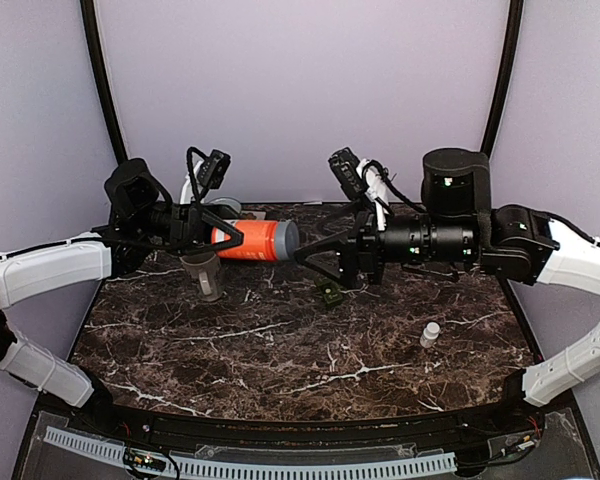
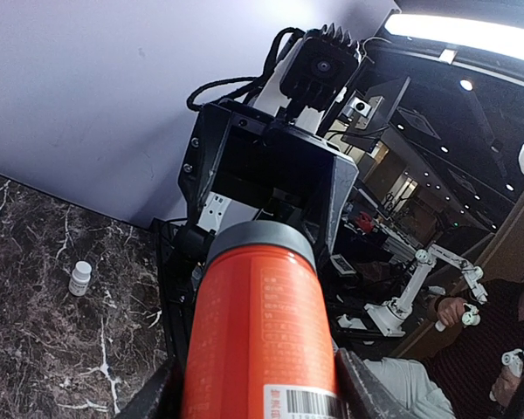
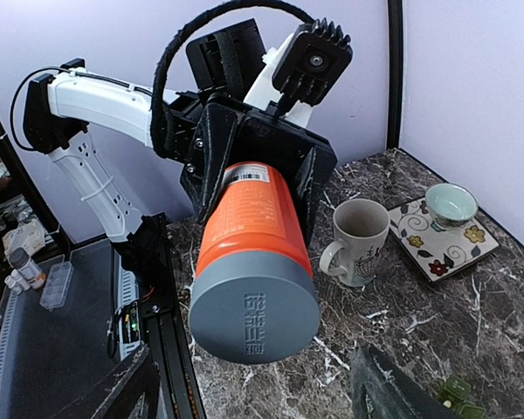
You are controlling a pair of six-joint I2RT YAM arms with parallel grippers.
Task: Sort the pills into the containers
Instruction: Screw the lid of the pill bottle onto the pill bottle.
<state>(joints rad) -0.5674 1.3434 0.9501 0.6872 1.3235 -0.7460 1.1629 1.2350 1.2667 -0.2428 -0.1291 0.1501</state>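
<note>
While my left gripper (image 1: 232, 240) is squeezing the orange bottle (image 1: 260, 241) around its bottom end, I am holding it up in the air. It is lying on its side above the back of the table (image 1: 280, 350). Its gray cap (image 3: 255, 305) is pointing at my right gripper (image 1: 315, 255). That gripper is hanging just in front of the cap with its fingers spread wide, touching nothing.

I am guessing how the bottle is going to feel. It is looking like hard, smooth plastic, round like a tube, with a label wrapped around it. Smooth and round means slippery, so it may be turning in my left grip when the cap gets twisted. I am thinking it is light, maybe with loose pills inside, though I cannot see in. The cap is looking duller, with raised letters on its flat top. Its round side wall is looking like the best place for my right fingers to pinch. A firm squeeze should be enough, not a crushing one.

Down below, the table is shining like dark stone with white veins. A mug (image 1: 208, 275) is standing under my left gripper. A tiny white bottle (image 1: 430, 334) is standing well apart on the right. A flowery square plate (image 3: 419, 244) is carrying a little green bowl (image 3: 450, 202). These are looking hard and breakable.
</note>
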